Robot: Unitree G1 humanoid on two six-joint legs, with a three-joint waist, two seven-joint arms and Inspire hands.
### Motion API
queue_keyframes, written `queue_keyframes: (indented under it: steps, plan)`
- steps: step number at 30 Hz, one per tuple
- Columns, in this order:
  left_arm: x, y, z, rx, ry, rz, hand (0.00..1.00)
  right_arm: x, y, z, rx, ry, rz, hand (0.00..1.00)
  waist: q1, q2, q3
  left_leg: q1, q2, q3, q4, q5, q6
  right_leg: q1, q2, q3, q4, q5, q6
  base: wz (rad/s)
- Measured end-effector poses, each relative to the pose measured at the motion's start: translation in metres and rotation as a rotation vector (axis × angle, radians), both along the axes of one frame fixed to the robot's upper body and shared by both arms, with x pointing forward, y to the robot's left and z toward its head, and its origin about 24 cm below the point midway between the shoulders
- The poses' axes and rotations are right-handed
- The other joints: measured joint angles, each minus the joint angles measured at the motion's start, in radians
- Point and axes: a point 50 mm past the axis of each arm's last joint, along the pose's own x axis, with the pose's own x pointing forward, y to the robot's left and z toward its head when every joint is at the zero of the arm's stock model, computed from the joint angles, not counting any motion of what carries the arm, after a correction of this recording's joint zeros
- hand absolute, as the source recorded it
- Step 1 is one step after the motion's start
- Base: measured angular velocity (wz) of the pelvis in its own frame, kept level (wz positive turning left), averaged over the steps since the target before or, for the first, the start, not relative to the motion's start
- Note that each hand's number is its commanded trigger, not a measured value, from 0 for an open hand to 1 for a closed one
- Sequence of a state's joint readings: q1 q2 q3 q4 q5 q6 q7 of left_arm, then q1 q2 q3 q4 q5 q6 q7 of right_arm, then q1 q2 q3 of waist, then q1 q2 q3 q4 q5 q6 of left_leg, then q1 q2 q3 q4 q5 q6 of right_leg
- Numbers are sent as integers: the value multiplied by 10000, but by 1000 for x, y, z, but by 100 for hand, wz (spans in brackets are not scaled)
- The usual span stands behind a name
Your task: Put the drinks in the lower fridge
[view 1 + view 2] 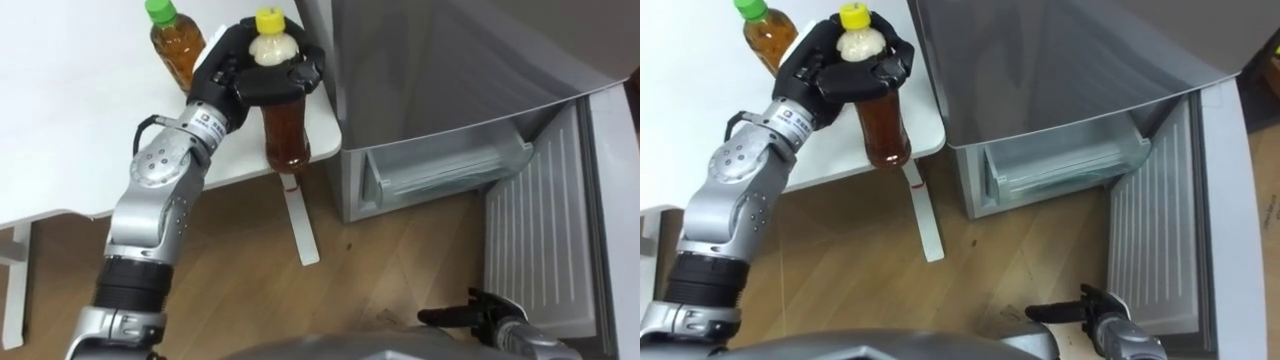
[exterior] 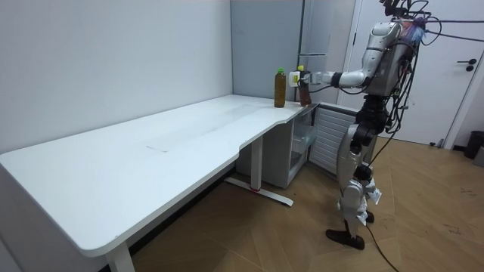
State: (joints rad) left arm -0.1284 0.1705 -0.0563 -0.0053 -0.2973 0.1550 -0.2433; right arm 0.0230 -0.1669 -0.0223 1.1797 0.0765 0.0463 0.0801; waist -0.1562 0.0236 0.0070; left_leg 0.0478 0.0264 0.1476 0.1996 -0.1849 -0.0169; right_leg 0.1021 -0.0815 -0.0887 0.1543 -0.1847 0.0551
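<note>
I'm curling my left hand (image 1: 235, 68) round the shoulder of the yellow-capped bottle (image 1: 285, 125) at the table (image 1: 80, 120) corner, just beside the green-capped bottle (image 1: 178, 45). I'm judging it full, stiff and slick, so gripping lower looks safer. My right hand (image 1: 480, 312) is hanging slack and empty.

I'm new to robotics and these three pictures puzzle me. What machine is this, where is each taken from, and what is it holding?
It is a two-legged humanoid robot with two hands. Two pictures look down from cameras in its head; the room view shows it standing beside a white table and a grey fridge with its lower door open. A green-capped bottle stands on the table. The left hand grips a yellow-capped bottle by its top at the table's corner. The right hand hangs low, open, empty.
</note>
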Motion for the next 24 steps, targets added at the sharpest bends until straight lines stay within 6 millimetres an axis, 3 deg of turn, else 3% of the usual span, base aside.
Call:
queue_keyframes:
  steps: [10, 19, 24]
  plan:
    - [-1, -8, 8, 66, -367, -198, 100, 0, 6, -1, 71, 243, 489, 0, 362, -136, -93, 3, 1, -230, 61, 0, 0, 70, 2, -255, 16, 6, -10, 5]
    - [-15, -23, 30, -25, -1399, -1018, 100, 8, 16, -1, 95, 261, 1923, 0, 879, -236, -41, 35, 7, -280, 54, 2, 2, 137, 3, -289, 149, 3, -5, 2]
    - [-21, -28, 36, -195, -1647, -1259, 100, 20, 31, 1, 346, 19, 3544, 0, 1290, -355, -69, -91, 8, -274, 122, 2, 4, 18, 5, -270, 162, 4, -7, 0]
